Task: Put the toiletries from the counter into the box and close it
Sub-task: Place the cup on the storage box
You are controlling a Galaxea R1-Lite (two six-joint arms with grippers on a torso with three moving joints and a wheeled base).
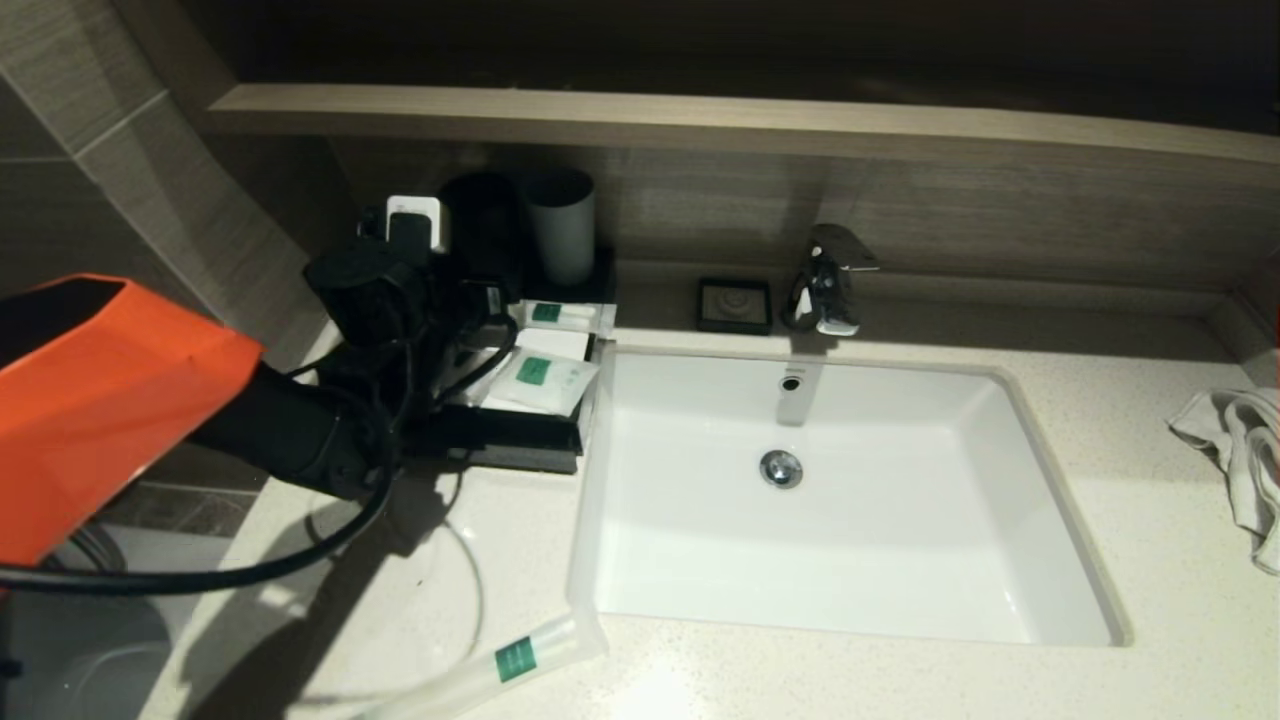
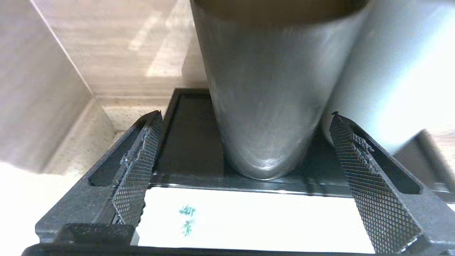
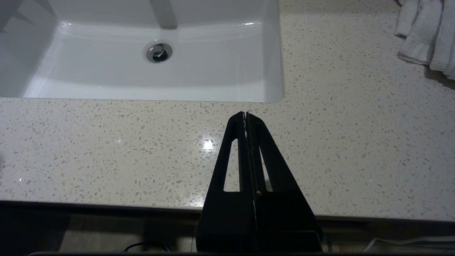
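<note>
The box [image 1: 510,445] is black and stands on the counter [image 1: 1130,640] left of the sink. A small white pouch [image 1: 540,378] with a green label lies on its front part, and a slim packet [image 1: 565,316] lies at its back. Another long slim packet [image 1: 500,662] lies on the counter near the front edge. My left gripper [image 2: 245,114] hangs open over the box, facing the black tumbler [image 2: 263,99]. Between its fingers [image 2: 137,170] lies a white surface [image 2: 249,220] with green print; packet or box panel, I cannot tell. My right gripper [image 3: 246,114] is shut and empty above the counter's front edge [image 3: 106,149].
A black tumbler [image 1: 480,230] and a grey tumbler [image 1: 562,225] stand behind the box. A small black square dish [image 1: 735,305] and the tap [image 1: 825,280] sit behind the sink [image 1: 1010,560]. A white towel [image 1: 1240,450] lies at the far right. A wood-look ledge [image 1: 700,115] overhangs the back.
</note>
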